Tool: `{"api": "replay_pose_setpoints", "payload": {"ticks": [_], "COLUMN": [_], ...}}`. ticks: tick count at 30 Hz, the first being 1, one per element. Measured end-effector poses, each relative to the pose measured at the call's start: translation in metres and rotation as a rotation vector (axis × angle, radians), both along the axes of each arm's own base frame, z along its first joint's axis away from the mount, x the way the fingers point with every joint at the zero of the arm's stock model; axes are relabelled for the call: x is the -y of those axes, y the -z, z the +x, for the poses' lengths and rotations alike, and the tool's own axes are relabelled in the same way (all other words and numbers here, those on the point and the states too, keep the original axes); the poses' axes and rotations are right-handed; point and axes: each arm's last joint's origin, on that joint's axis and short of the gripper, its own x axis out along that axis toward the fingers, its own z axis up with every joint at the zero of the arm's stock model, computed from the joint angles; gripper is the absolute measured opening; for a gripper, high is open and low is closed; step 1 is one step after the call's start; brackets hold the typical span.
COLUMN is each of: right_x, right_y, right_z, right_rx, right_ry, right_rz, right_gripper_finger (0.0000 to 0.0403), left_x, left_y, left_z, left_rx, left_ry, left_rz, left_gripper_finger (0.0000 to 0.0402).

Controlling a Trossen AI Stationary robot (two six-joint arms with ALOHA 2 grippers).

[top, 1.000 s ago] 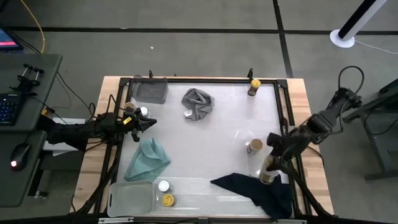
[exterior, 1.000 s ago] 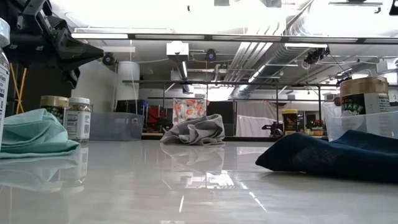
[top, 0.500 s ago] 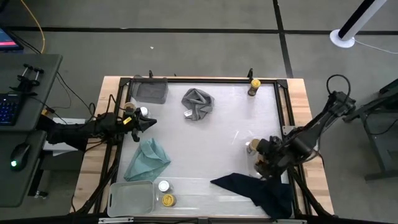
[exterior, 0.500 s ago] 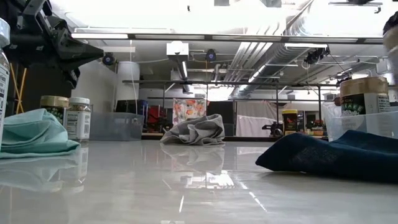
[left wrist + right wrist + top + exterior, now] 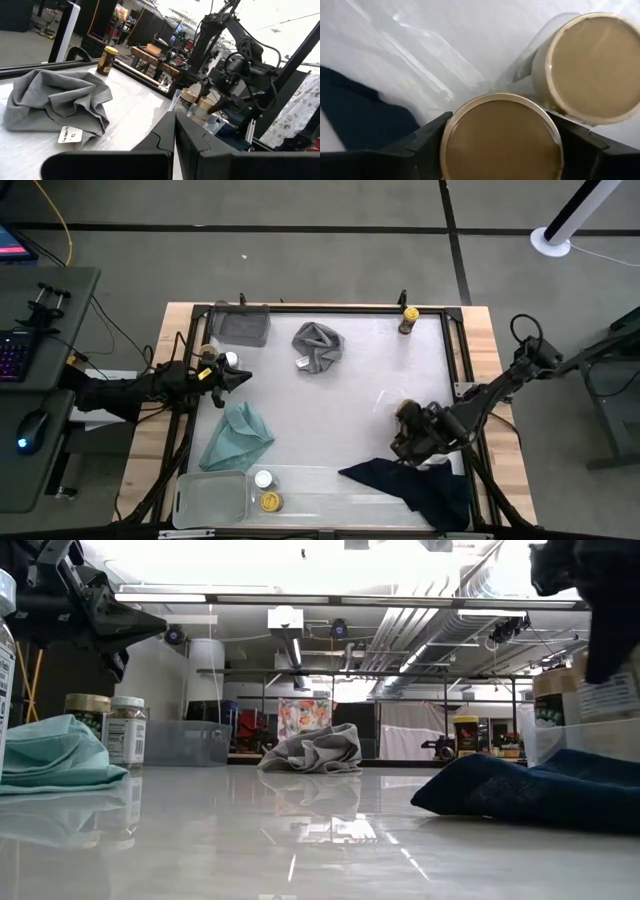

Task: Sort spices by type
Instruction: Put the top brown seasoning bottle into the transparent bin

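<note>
Over the last second the right claw (image 5: 412, 442) has carried its tan-topped jar (image 5: 501, 136) inward from the tabletop's (image 5: 360, 395) 4 o'clock edge and now holds it touching the second tan-topped jar (image 5: 592, 62), which stands on the clear tray (image 5: 427, 55) in the right wrist view. Its 2 fingers are clamped on the jar's sides. That looks like pairing 2 jars of 1 type, so this placement seems nearly finished.

The left claw (image 5: 238, 377) hangs clenched and empty at 9 o'clock, just beside 2 more jars (image 5: 108, 728). A yellow-capped jar (image 5: 408, 316) stands at 1 o'clock.

The jars are smooth, rigid cylinders with flat matte tops. The grey cloth (image 5: 318, 346), teal cloth (image 5: 236, 436) and navy cloth (image 5: 415, 485) are soft and crumpled; the tabletop is glossy and reflective.
</note>
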Motion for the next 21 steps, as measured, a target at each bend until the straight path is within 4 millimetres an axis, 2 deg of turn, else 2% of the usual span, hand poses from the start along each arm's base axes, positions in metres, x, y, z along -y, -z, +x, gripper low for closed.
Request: {"api": "replay_pose_setpoints", "payload": {"ticks": [3,9,21], "right_x": [0.004,0.014,0.018], "right_y": [-0.001,-0.001,-0.001], "right_z": [0.006,0.011,0.009], "right_rx": [0.026,-0.031,-0.086], "right_ry": [0.03,0.084,0.082], "right_rz": [0.032,0.138,0.153], "right_gripper_finger": [0.0284,0.0285,0.0286], "left_x": [0.0,0.0,0.0], "left_y": [0.0,0.0,0.0], "left_z": [0.0,0.0,0.0], "left_rx": [0.0,0.0,0.0], "left_ry": [0.0,0.0,0.0], "left_rz": [0.0,0.0,0.0], "left_gripper_finger": [0.0001,0.0001,0.0001]}}
